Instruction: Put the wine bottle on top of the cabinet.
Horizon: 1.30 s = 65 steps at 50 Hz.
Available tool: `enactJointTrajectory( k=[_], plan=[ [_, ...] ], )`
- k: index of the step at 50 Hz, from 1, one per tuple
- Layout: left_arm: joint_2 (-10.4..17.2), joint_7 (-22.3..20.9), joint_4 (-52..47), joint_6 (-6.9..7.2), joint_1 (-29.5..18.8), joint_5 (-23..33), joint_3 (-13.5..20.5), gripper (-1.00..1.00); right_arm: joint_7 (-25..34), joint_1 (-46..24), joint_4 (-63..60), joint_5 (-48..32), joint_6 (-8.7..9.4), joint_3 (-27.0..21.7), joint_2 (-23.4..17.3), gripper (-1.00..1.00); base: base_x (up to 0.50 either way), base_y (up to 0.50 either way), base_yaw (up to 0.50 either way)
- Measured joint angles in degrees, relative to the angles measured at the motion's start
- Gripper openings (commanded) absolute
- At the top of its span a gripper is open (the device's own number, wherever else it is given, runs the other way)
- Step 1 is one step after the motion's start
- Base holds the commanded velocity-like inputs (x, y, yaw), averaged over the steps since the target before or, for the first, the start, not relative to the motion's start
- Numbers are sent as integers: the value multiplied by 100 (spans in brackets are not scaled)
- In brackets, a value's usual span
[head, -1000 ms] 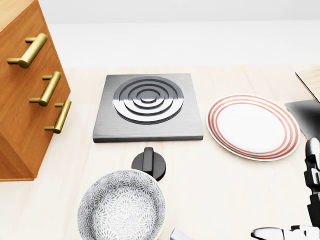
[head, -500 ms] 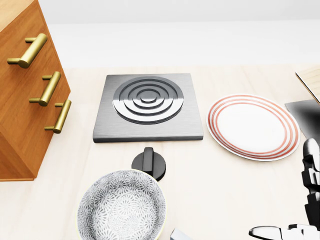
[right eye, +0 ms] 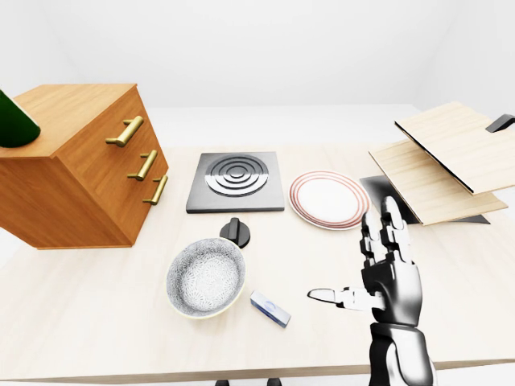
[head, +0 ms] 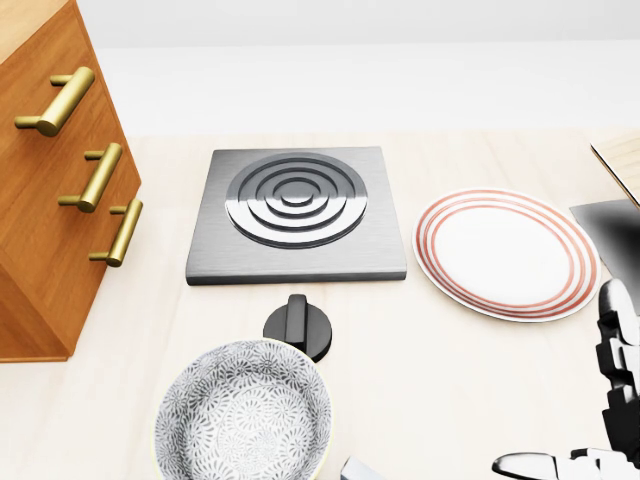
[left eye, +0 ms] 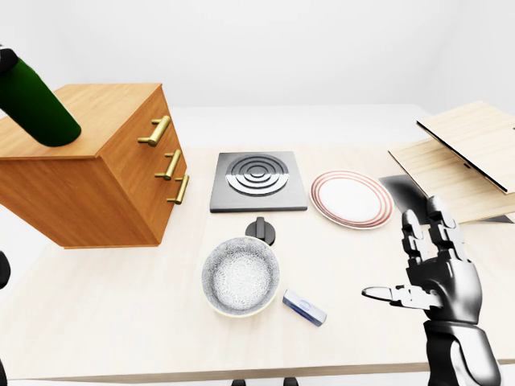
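Your wine bottle (left eye: pixel 30 102) shows at the far left of the left-eye view, dark green and tilted, its lower end over the top of the wooden cabinet (left eye: pixel 96 173); you cannot tell whether it rests on the top or what holds it, since the left robot hand is out of frame. Your right robot hand (left eye: pixel 426 269) is raised over the table (left eye: pixel 105 314) at the lower right, fingers spread wide and upright, thumb out to the side, gripping nothing. Between cabinet and hand lie the hob plate (left eye: pixel 257 181), the striped plate (left eye: pixel 352 199), the patterned bowl (left eye: pixel 240 276) and a small blue-and-white packet (left eye: pixel 304 307).
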Motion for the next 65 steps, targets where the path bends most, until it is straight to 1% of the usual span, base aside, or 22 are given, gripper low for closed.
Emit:
enactJointTrajectory(
  k=[1,5,18,19,21,22,24,26,29,31,38,42,49,51,52,58,62,65],
  plan=[
    [-3,17,1,0,0,10,2,8,-3,1,-5,0,0,3,0,100,0,0,0],
    [-14,72,-6,0,-7,41,16,6,-12,0,-13,0,0,14,-1,100,0,0,0],
    [-47,188,-11,0,18,100,44,13,-39,-1,-43,-20,0,66,-9,100,0,0,0],
    [-48,192,-10,0,13,107,40,17,-39,0,-40,-22,0,69,-9,100,0,0,0],
    [-51,198,-11,0,5,117,38,40,-38,2,-32,-25,0,72,-9,100,0,0,0],
    [-52,199,-11,0,3,122,37,30,-38,3,-29,-25,0,73,-10,100,0,0,0],
    [-51,198,-13,0,2,132,39,33,-38,4,-26,-22,0,70,-12,100,0,0,0],
    [-54,197,-15,0,24,131,49,14,-39,5,-25,-21,0,68,-12,100,0,0,0],
    [-50,196,-19,0,24,137,55,22,-39,10,-25,-22,0,67,-11,100,0,0,0],
    [-49,194,-20,0,28,139,56,40,-38,13,-23,-20,0,65,-10,100,0,0,0],
    [-40,191,-20,0,50,139,60,45,-36,19,-12,-26,0,65,-5,100,0,0,0],
    [-38,193,-20,0,57,140,61,43,-36,20,-4,-30,0,70,-3,100,0,0,0],
    [-22,199,-18,0,54,144,65,54,-34,19,23,-33,0,74,-4,100,0,0,0],
    [-14,203,-18,0,46,146,65,61,-34,20,29,-34,0,75,-5,100,0,0,0],
    [-10,204,-18,0,43,147,65,100,-35,20,31,-35,0,76,-5,100,0,0,0],
    [40,276,-23,0,31,111,106,100,-36,25,34,-34,0,77,-7,100,0,0,0],
    [127,543,-48,0,63,-4,202,100,-37,34,12,-33,0,76,-5,100,0,0,0],
    [242,737,-110,0,158,-139,270,100,-38,34,5,-38,0,80,-2,100,0,0,0]
  ],
)
